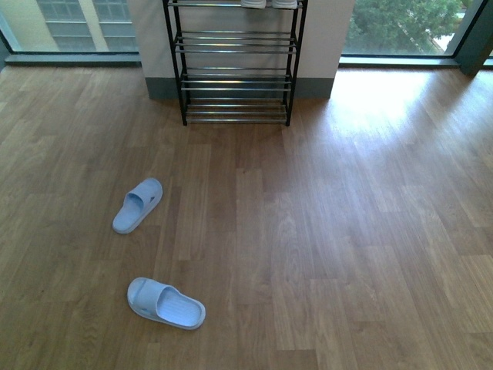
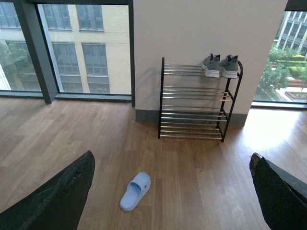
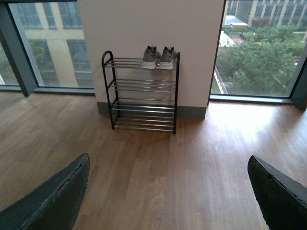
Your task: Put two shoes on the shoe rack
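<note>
The two grey sneakers (image 2: 220, 65) with white soles stand side by side on the top shelf of the shoe rack (image 2: 194, 108), at its right end. They also show in the right wrist view (image 3: 159, 58), and only their white soles (image 1: 269, 4) show at the top edge of the front view. The rack (image 1: 235, 77) stands against the white wall, black uprights with chrome rods. My left gripper (image 2: 172, 191) is open and empty, far back from the rack above the wood floor. My right gripper (image 3: 169, 191) is open and empty too. Neither arm shows in the front view.
Two light blue slippers lie on the wood floor at the left: one (image 1: 138, 204) nearer the rack, also in the left wrist view (image 2: 135, 190), and one (image 1: 166, 303) close to me. Large windows flank the wall.
</note>
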Tool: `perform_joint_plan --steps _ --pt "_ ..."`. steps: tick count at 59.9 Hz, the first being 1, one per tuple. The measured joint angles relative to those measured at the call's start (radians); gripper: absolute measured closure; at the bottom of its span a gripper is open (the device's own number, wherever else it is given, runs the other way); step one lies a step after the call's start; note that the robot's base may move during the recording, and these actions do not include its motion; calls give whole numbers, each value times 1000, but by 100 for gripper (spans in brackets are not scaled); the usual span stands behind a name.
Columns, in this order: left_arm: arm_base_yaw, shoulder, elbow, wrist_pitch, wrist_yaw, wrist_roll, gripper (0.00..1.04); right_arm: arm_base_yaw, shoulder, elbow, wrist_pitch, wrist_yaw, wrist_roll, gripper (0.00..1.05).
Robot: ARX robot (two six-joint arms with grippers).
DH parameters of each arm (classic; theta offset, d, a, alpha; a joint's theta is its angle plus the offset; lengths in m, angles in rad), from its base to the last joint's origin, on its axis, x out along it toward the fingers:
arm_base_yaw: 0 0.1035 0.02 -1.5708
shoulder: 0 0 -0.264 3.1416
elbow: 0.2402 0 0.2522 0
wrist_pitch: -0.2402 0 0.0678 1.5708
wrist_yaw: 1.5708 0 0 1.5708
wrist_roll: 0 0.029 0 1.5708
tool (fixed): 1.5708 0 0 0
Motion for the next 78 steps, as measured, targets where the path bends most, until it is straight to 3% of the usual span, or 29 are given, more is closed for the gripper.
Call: perform_joint_plan --steps 78 --pt "0 0 0 0 -1 0 9 0 -1 0 -1 0 0 9"
